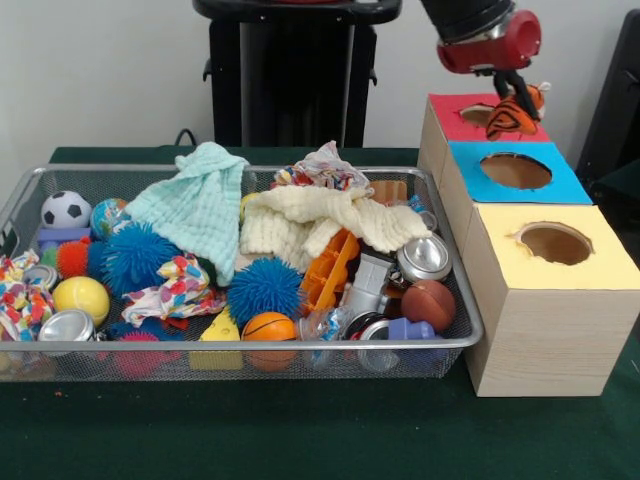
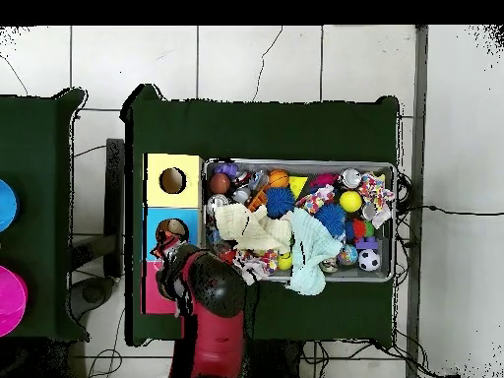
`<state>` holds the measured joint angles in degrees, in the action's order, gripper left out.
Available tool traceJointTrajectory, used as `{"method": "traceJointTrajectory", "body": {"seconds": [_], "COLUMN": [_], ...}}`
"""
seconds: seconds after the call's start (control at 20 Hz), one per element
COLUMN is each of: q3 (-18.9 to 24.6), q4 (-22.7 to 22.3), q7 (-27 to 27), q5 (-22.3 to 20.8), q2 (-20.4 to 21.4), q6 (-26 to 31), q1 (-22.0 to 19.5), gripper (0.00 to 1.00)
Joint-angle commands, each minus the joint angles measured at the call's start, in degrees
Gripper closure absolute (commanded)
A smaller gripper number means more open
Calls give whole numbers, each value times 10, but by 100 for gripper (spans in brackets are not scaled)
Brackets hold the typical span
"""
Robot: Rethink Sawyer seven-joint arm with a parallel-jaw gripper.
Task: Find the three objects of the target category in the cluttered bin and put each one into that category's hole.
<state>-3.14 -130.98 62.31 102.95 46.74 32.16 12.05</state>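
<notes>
Front view: the red and black arm (image 1: 488, 35) comes down at the top right, over the far end of the pale wood box (image 1: 540, 320).
Fingers: the dark fingers (image 1: 512, 100) are closed on the orange black-striped tiger (image 1: 512, 117), which hangs from them.
Tiger: directly under the fingers and over the blue-surround hole's edge; whether it touches the rim I cannot tell.
Red-surround hole: farther from the camera than the fingers, at the box's far end.
Blue-surround hole (image 1: 515, 170): just below the fingers, next along the box.
Yellow-surround hole (image 1: 554, 243): nearer still, at the box's close end.
Wire mesh bin (image 1: 240, 350): below and to the left of the fingers, on the dark green surface (image 1: 300, 430), its right end just beside the box.
Bin contents: a mint green cloth (image 1: 200, 205) and a cream knitted cloth (image 1: 320, 225) lie on top in the middle; blue spiky balls (image 1: 263, 288), a small basketball (image 1: 270, 328), a soccer ball (image 1: 66, 209), a yellow ball (image 1: 80, 298) and silver cans (image 1: 424, 258) lie around them, all well to the left of the fingers.
Other plush animals: none can be made out among the clutter.
Overhead view: the arm (image 2: 212, 295) covers the red end of the box (image 2: 173, 212), with the tiger partly showing over the blue-surround hole; the bin (image 2: 300, 164) lies alongside the box.
</notes>
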Motion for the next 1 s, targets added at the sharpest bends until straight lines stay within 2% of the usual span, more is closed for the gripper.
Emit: {"method": "traceJointTrajectory", "body": {"seconds": [0.05,0.25,0.35,0.45,0.5,0.6,0.65,0.8,0.9,1.0], "q3": [0,-16,-24,-33,-40,-46,-53,-69,-73,-93], "q4": [-24,-27,-24,-34,-52,-52,-72,-93,-97,-108], "q7": [-4,-25,-38,-44,-46,-48,-45,-80,-89,-102], "q5": [119,183,220,228,216,244,238,230,248,180], "q2": [-40,-64,-92,-101,-94,-106,-89,-103,-114,-104], "q6": [47,51,52,59,62,73,82,114,127,136], "q1": [60,138,184,206,208,242,245,226,245,185], "gripper": [100,100,100,100,100,100,100,100,100,100]}}
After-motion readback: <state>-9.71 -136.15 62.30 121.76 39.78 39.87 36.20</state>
